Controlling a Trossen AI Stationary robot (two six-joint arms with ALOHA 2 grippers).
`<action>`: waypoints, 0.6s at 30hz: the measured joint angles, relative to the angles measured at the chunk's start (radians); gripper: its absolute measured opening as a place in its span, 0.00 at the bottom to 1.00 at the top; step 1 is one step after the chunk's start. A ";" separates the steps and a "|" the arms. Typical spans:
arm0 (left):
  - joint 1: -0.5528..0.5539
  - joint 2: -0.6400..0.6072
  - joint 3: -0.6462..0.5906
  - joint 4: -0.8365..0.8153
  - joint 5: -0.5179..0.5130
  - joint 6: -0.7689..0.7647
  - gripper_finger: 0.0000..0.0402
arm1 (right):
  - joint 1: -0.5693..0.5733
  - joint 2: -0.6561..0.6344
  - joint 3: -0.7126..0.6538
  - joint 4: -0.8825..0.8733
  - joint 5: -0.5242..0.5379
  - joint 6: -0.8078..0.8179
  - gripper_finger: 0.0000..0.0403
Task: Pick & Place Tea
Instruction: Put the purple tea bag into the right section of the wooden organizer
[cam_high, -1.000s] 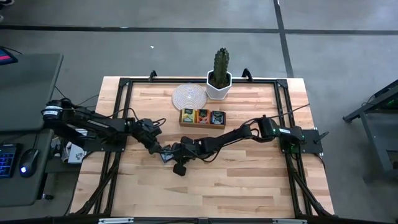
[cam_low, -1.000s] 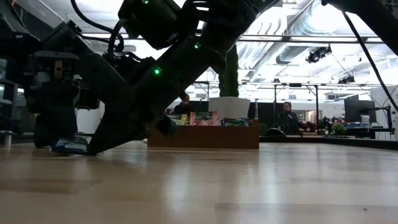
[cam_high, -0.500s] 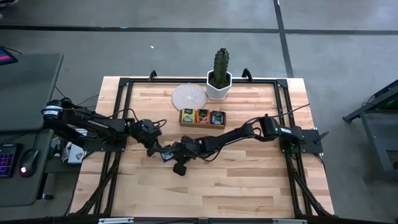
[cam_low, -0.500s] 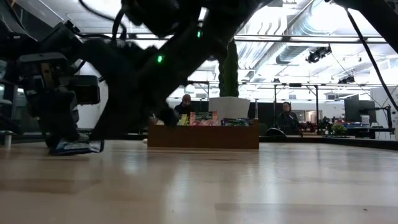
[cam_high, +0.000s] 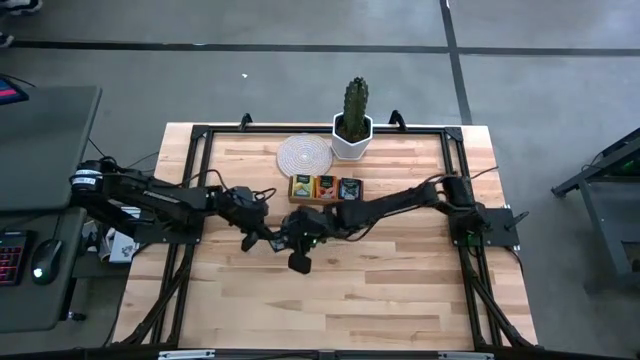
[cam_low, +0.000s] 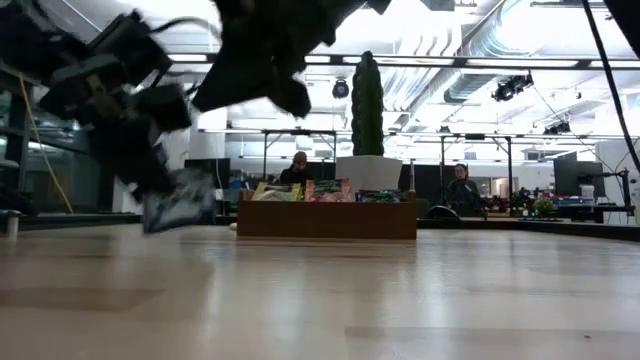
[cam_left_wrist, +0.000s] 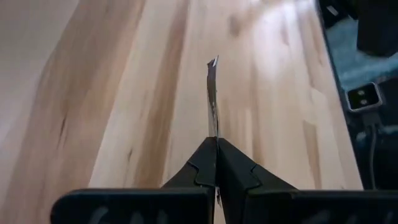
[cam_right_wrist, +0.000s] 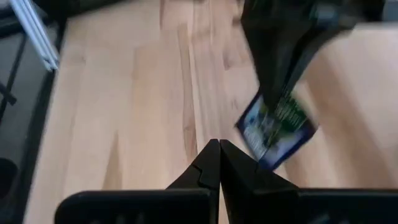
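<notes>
Lifted since the earlier frames, the left tool (cam_low: 160, 190) now carries a flat square tea packet (cam_low: 180, 199) clear of the counter (cam_high: 390, 290), where a second ago the packet lay on the wood beneath its spread fingers. That tool is clenched on the packet's edge; in the left wrist view the packet (cam_left_wrist: 212, 93) shows edge-on as a thin sliver rising from the closed fingertips. From the right wrist view the packet (cam_right_wrist: 277, 127) is glossy, dark blue with green and white print, hanging tilted. The right tool (cam_high: 299, 262) has shifted toward the counter's middle, just beside the left tool (cam_high: 272, 240), and is pressed shut on nothing. Behind them sits a brown wooden tray (cam_high: 325, 201) with three compartments holding yellow, orange-red and dark packets lying face up. Beyond it are a round woven coaster (cam_high: 303, 155) and a ribbed green cactus (cam_high: 355, 102) in a white faceted pot (cam_high: 351, 143). The counter is pale butcher-block planks inside a black frame.
</notes>
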 joint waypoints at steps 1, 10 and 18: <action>0.000 0.000 0.030 -0.031 0.007 0.032 0.00 | -0.006 -0.015 0.000 -0.007 -0.001 -0.009 0.00; -0.054 -0.001 0.341 -0.552 -0.107 0.361 0.00 | -0.066 -0.079 0.001 -0.111 -0.017 -0.026 0.16; -0.099 -0.001 0.472 -0.676 -0.253 0.443 0.00 | -0.081 -0.080 0.001 -0.073 -0.075 -0.050 0.47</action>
